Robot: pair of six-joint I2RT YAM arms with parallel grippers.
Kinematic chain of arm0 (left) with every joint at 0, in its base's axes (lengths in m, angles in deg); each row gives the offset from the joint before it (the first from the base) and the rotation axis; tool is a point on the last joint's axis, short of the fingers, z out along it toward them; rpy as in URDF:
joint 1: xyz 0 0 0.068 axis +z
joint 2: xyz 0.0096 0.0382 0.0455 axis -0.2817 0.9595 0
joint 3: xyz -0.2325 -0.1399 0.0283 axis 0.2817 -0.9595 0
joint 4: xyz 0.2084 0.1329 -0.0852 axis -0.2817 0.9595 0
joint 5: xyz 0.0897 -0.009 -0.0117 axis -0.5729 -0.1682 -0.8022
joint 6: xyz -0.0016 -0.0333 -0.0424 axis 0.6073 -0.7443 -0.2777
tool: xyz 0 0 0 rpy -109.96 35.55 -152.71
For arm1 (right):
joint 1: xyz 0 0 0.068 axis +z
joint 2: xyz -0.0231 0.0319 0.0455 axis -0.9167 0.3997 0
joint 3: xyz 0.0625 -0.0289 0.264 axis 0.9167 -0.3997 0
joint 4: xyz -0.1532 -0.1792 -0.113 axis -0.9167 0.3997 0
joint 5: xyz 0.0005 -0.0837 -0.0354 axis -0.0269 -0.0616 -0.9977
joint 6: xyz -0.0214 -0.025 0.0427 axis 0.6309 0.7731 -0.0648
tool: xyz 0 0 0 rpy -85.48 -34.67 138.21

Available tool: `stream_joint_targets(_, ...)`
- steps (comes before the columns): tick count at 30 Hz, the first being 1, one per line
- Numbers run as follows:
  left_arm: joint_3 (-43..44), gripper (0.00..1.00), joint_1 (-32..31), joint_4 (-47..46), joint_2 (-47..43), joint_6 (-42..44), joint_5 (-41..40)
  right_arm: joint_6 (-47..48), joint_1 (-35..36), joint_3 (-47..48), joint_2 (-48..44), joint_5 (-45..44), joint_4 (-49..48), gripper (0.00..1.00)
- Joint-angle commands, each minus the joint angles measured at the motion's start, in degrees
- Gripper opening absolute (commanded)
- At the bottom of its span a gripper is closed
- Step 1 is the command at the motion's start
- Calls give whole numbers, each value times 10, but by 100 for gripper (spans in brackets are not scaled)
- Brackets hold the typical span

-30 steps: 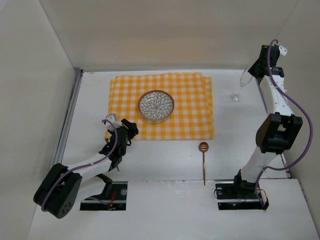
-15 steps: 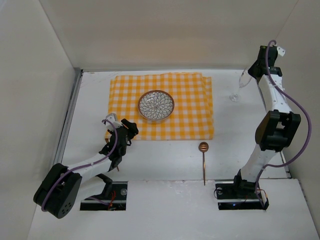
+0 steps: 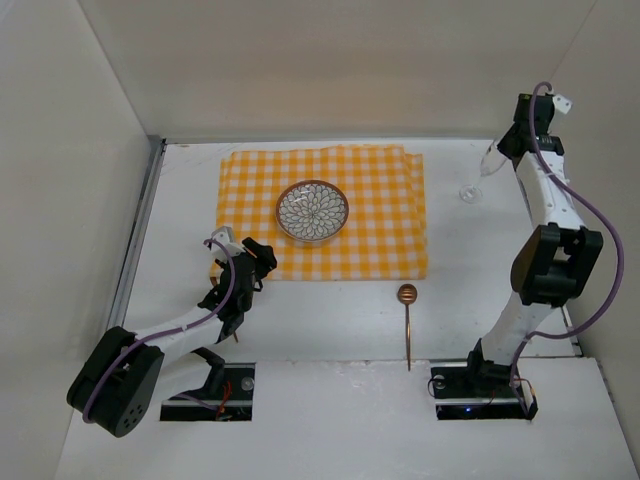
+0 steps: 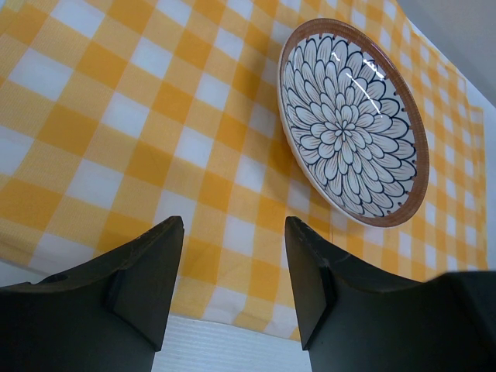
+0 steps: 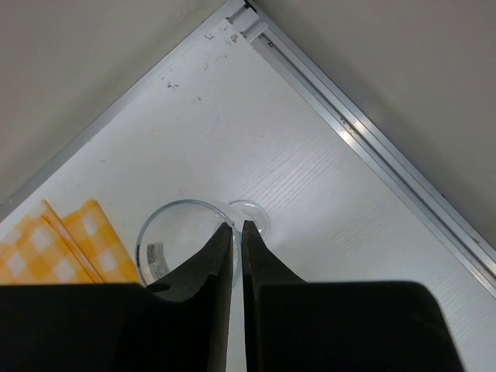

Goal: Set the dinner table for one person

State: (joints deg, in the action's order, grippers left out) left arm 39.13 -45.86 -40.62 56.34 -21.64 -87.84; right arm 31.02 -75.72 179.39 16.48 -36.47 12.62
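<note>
The white dinner table [image 3: 330, 325] carries a yellow-and-white checked cloth [image 3: 380, 225] with a flower-patterned plate [image 3: 312, 211] on it. A copper spoon [image 3: 407, 318] lies on the bare table in front of the cloth's right corner. My right gripper [image 3: 496, 152] is at the far right corner, shut on the rim of a clear wine glass [image 3: 480, 172], which leans while its foot stays on the table. In the right wrist view the gripper [image 5: 237, 225] pinches the glass [image 5: 167, 236] wall, one finger inside. My left gripper [image 3: 257, 257] is open and empty over the cloth's near left corner; in the left wrist view [image 4: 232, 225] the plate [image 4: 349, 124] lies ahead.
White walls close in the table on the left, back and right. A metal rail [image 5: 364, 132] runs along the base of the right wall, close to the glass. The arm bases stand at the near edge.
My right arm has shifted slightly to the left with the glass, which leans a little more. The left arm has not moved.
</note>
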Motion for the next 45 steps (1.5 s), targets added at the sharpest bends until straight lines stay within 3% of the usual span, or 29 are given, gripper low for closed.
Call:
stream_joint_targets(1, 3, 53, 0, -23, 1, -4, -5, 11, 15, -8, -49, -30, -25, 9)
stream_joint_targets(14, 3, 53, -1, -21, 0, -6, -5, 16, 54, -9, -98, -46, -27, 9)
stream_joint_targets(22, 4, 53, 0, -21, 1, -6, -5, 23, 134, 44, -95, -35, -21, 9)
stream_joint_targets(33, 5, 53, 0, -20, 2, -6, -5, 56, 245, 216, 42, -33, 1, 9)
stream_joint_targets(45, 5, 53, 0, -23, 9, -10, 1, 104, 280, 414, 188, -71, 70, 9)
